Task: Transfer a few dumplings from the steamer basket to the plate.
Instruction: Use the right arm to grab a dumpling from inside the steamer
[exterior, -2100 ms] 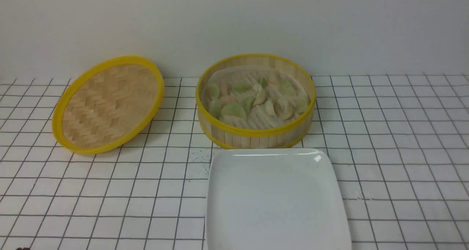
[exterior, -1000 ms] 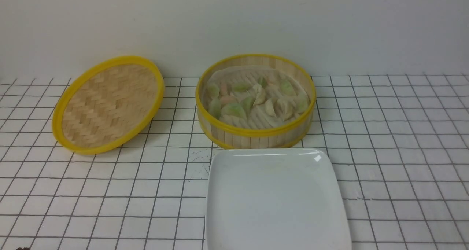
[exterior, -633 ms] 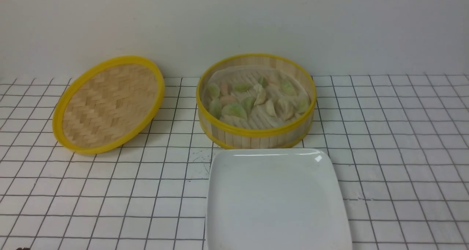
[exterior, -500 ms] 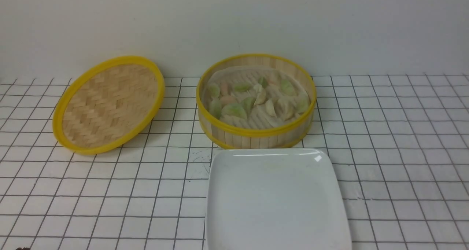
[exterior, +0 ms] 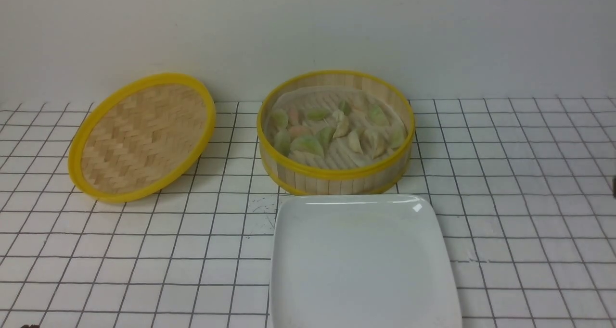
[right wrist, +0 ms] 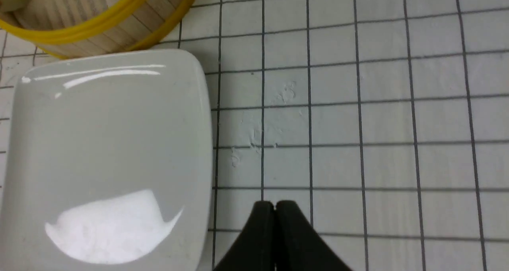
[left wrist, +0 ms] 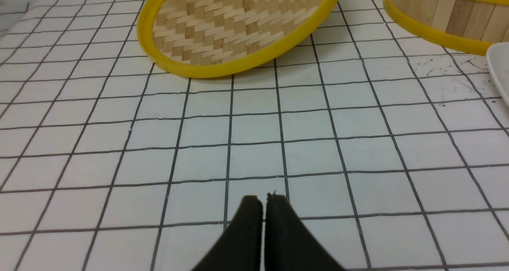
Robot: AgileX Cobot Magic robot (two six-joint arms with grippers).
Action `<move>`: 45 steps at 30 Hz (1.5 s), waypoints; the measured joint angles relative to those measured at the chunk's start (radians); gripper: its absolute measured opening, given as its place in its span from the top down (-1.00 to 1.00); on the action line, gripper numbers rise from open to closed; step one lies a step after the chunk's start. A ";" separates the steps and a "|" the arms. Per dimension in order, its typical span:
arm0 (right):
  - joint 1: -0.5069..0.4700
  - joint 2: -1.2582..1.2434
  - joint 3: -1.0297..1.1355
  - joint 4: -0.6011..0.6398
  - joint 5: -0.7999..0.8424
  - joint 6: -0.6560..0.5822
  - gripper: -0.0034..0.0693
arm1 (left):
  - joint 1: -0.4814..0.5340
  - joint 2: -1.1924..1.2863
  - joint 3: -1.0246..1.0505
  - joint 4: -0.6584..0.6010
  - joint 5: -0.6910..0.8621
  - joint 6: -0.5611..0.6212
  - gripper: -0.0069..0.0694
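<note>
The steamer basket (exterior: 337, 174) stands at the back middle of the table, open, with a white liner. Inside lie pale cream dumplings (exterior: 355, 141) mixed with green and pinkish ones. The white square plate (exterior: 361, 260) lies bare just in front of the basket, almost touching it. My left gripper (left wrist: 264, 199) is shut and holds nothing, low over the table in front of the lid. My right gripper (right wrist: 274, 204) is shut and holds nothing, over the gridded cloth just beside the plate (right wrist: 107, 144), with the basket (right wrist: 111, 28) beyond it.
The flat woven lid (exterior: 142, 135) with a yellow rim rests tilted at the back left, also seen as the lid (left wrist: 238, 24) in the left wrist view. A white wall runs close behind the basket. The gridded white cloth (exterior: 529, 222) covers the table.
A small dark sliver has come into the front view at its right edge. Basket, dumplings, plate and lid have not moved.
</note>
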 joint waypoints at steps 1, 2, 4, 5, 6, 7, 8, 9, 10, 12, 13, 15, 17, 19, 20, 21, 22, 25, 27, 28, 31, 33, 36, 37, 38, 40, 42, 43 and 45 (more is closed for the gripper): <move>0.027 0.082 -0.078 -0.004 0.004 0.000 0.94 | 0.000 0.000 0.000 0.000 0.000 0.000 0.83; 0.047 0.126 -0.119 -0.007 0.006 -0.001 0.94 | 0.000 0.000 0.000 0.000 0.000 0.000 0.83; 0.092 0.211 -0.199 -0.016 0.008 0.001 0.93 | 0.000 0.000 0.000 0.000 0.000 0.000 0.83; 0.110 0.237 -0.221 -0.020 0.008 0.008 0.93 | 0.000 0.000 0.000 0.000 0.000 0.000 0.83; 0.137 0.287 -0.266 -0.035 0.010 0.018 0.93 | 0.000 0.000 0.000 0.000 0.000 0.000 0.83; 0.142 0.295 -0.273 -0.040 0.010 0.020 0.93 | 0.000 0.000 0.000 0.000 0.000 0.000 0.83; 0.171 0.356 -0.332 -0.061 0.010 0.034 0.92 | 0.000 0.000 0.000 0.000 0.000 0.000 0.83; 0.196 0.408 -0.370 -0.078 0.010 0.044 0.91 | 0.000 0.000 0.000 0.000 0.000 0.000 0.83; 0.199 0.417 -0.377 -0.082 0.010 0.045 0.91 | 0.000 0.000 0.000 0.000 0.000 0.000 0.83; 0.243 0.523 -0.472 -0.121 0.010 0.059 0.87 | 0.000 0.000 0.000 0.000 0.000 0.000 0.83; 0.250 0.542 -0.488 -0.125 0.010 0.061 0.86 | 0.000 0.000 0.000 0.000 0.000 0.000 0.83; 0.289 0.659 -0.602 -0.143 0.010 0.062 0.78 | 0.000 0.000 0.000 0.000 0.000 0.000 0.83; 0.308 0.742 -0.683 -0.147 0.009 0.063 0.70 | 0.000 0.000 0.000 0.000 0.000 0.000 0.83; 0.329 0.833 -0.774 -0.155 0.009 0.063 0.58 | 0.000 0.000 0.000 0.000 0.000 0.000 0.83; 0.335 0.878 -0.819 -0.157 0.009 0.063 0.54 | 0.000 0.000 0.000 0.000 0.000 0.000 0.83; 0.341 0.921 -0.864 -0.160 0.009 0.063 0.47 | 0.000 0.000 0.000 0.000 0.000 0.000 0.83; 0.344 0.929 -0.872 -0.160 0.009 0.063 0.46 | 0.000 0.000 0.000 0.000 0.000 0.000 0.83; 0.358 1.078 -1.021 -0.167 0.015 0.063 0.22 | 0.000 0.000 0.000 0.000 0.000 0.000 0.83; 0.362 1.113 -1.061 -0.168 0.016 0.062 0.16 | 0.000 0.000 0.000 0.000 0.000 0.000 0.83; 0.365 1.153 -1.091 -0.174 0.016 0.062 0.12 | 0.000 0.000 0.000 0.000 0.000 0.000 0.83; 0.370 1.245 -1.172 -0.192 0.020 0.062 0.06 | 0.000 0.000 0.000 0.000 0.000 0.000 0.83; 0.370 1.280 -1.198 -0.194 0.027 0.057 0.05 | 0.000 0.000 0.000 0.000 0.000 0.000 0.83; 0.370 1.317 -1.214 -0.207 0.032 0.049 0.05 | 0.000 0.000 0.000 0.000 0.000 0.000 0.83; 0.370 1.319 -1.214 -0.209 0.032 0.049 0.05 | 0.000 0.000 0.000 0.000 0.000 0.000 0.83; 0.370 1.329 -1.216 -0.216 0.032 0.047 0.05 | 0.000 0.000 0.000 0.000 0.000 0.000 0.83; 0.370 1.350 -1.217 -0.228 0.033 0.046 0.05 | 0.000 0.000 0.000 0.000 0.000 0.000 0.83; 0.370 1.362 -1.217 -0.233 0.033 0.046 0.05 | 0.000 0.000 0.000 0.000 0.000 0.000 0.83; 0.371 1.372 -1.217 -0.234 0.031 0.045 0.05 | 0.000 0.000 0.000 0.000 0.000 0.000 0.83; 0.373 1.381 -1.218 -0.234 0.032 0.042 0.07 | 0.000 0.000 0.000 0.000 0.000 0.000 0.83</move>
